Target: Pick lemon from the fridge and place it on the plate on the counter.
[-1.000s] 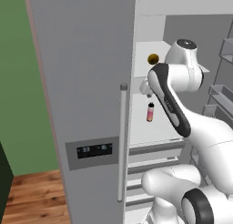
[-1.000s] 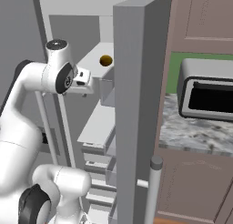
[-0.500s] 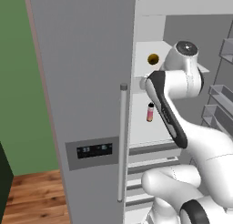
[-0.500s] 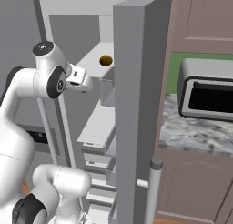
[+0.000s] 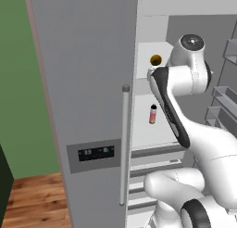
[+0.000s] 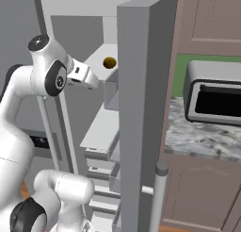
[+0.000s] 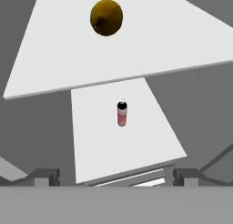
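Now my claw [image 6: 96,81] was up at the open fridge [image 5: 88,83], reaching in toward the top shelf [image 7: 182,41]. It held nothing. Its two tips sat far apart at the bottom of the hand view, so I say it was wide open, ready to go around something round.

The lemon [image 7: 106,17] sat alone on that top shelf, toward the back. From the right side I saw the lemon just past my claw, not touching it. My claw was well short of it, so the pick was not done yet.

On the shelf below stood a small pink bottle [image 7: 122,113] with a black cap. It stood upright, well apart from the lemon. I did not want that one. I think I kept my claw high so it would pass over the bottle and not knock it down.

The fridge door [image 6: 139,108] stood open on my right side. Past it was the bench [image 6: 202,136] with a toaster oven [image 6: 214,96] on it. I could not see the plate from here.

I think the next move needed care, since a round lemon can roll away if one tip bumps it first.
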Motion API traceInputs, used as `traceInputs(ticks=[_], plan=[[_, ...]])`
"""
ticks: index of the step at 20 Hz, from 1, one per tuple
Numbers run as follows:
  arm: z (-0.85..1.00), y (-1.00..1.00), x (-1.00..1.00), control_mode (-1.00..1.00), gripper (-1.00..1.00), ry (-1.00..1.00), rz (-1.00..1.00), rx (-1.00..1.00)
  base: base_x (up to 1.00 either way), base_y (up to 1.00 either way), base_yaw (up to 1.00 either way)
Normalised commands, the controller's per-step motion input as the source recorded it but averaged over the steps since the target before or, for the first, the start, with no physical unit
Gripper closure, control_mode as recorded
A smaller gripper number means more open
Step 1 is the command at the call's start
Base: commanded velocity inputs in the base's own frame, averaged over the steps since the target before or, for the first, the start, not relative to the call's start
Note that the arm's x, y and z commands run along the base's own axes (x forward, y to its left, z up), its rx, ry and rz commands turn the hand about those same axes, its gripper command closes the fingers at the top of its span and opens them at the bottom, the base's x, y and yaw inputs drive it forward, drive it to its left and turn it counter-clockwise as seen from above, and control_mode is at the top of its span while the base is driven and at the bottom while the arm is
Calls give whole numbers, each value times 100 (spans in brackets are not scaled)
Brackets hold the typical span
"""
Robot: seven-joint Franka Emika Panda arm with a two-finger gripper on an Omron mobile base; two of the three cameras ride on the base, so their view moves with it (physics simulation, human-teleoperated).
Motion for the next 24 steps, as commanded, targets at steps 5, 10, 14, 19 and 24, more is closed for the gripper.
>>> traceInputs(ticks=[5,10,14,19,24], plan=[[30,-25,11,-100,-100,-10,-2,0,0,0,0],[21,-14,30,-100,-100,-16,0,0,0,0,0],[9,0,50,-100,-100,-12,0,0,0,0,0],[1,0,54,-100,-100,-2,0,0,0,0,0],[2,-4,46,-100,-100,2,0,0,0,0,0]])
